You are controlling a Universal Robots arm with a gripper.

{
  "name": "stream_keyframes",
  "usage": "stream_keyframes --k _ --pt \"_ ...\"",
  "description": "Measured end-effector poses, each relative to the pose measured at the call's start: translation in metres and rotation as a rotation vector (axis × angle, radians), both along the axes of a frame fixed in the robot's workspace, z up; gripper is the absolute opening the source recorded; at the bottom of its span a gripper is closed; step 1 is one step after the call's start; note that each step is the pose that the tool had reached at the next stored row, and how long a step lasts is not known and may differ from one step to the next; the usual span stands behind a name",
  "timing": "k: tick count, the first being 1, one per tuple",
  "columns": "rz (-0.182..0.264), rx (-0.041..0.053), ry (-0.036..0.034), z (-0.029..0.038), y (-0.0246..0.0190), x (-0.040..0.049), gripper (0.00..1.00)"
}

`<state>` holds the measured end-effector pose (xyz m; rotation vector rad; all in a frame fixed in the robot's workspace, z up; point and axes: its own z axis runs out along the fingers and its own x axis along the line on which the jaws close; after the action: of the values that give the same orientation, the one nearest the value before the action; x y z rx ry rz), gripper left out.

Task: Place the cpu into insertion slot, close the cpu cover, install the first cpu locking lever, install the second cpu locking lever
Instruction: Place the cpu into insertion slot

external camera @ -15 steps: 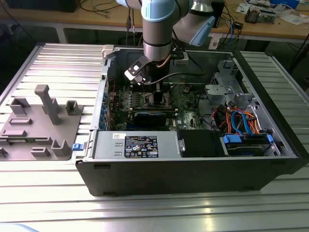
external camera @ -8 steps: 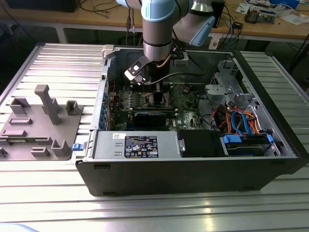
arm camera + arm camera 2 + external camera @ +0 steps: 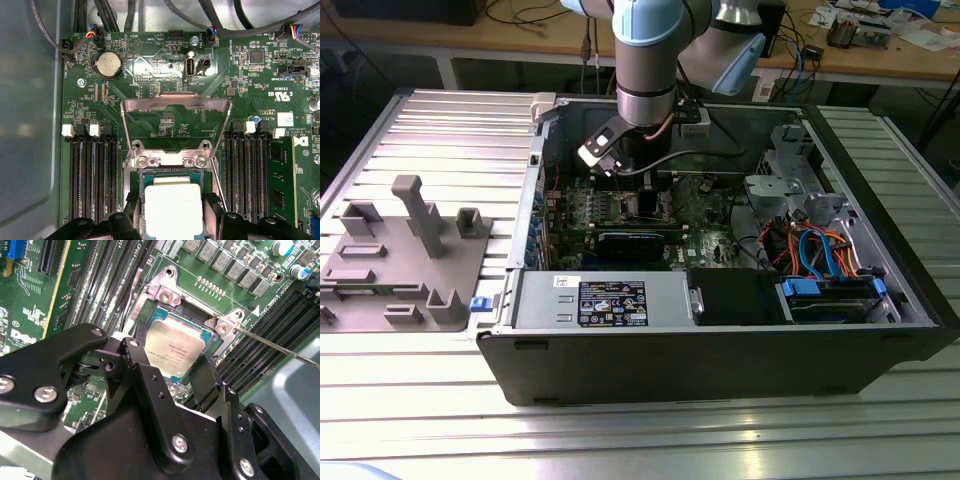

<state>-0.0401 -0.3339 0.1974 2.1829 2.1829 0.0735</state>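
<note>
The cpu [image 3: 181, 351] [image 3: 172, 212], a flat square chip with a silver-grey top, lies level in the insertion slot [image 3: 199, 316] [image 3: 169, 173] on the green motherboard [image 3: 705, 215]. My gripper [image 3: 172, 367] [image 3: 172, 215] [image 3: 638, 195] reaches straight down into the open computer case. Its black fingers [image 3: 211, 212] [image 3: 206, 377] stand beside two opposite edges of the chip, part open. The cpu cover [image 3: 176, 104], a thin silvery frame, stands swung up on its hinge past the slot. A thin locking lever rod [image 3: 280, 347] [image 3: 218, 185] juts out beside the slot.
Black memory slots [image 3: 92, 180] [image 3: 247, 175] run along both sides of the socket. In the case, a power supply box [image 3: 610, 300] sits at the front and a drive cage with orange and blue cables [image 3: 830, 265] at the exterior view's right. A grey fixture [image 3: 410, 250] stands outside.
</note>
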Motion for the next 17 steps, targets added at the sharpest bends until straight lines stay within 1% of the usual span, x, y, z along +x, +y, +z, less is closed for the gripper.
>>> stream_keyframes --k 9,10,11,13,15,17 --pt "0.0 -0.0001 0.0001 0.0011 0.0 0.0 0.61" --pt "0.0 -0.0007 0.0004 0.0013 -0.0001 -0.0001 0.6" --pt "0.0 -0.0005 0.0004 0.0013 -0.0001 0.0 0.54" --pt "0.0 -0.0003 0.0001 0.0014 0.0 0.0002 0.54" --pt "-0.001 0.0001 0.0001 0.0028 0.0004 0.0005 0.54" --pt "-0.014 -0.0003 0.0001 0.0033 0.0005 0.0004 0.54"
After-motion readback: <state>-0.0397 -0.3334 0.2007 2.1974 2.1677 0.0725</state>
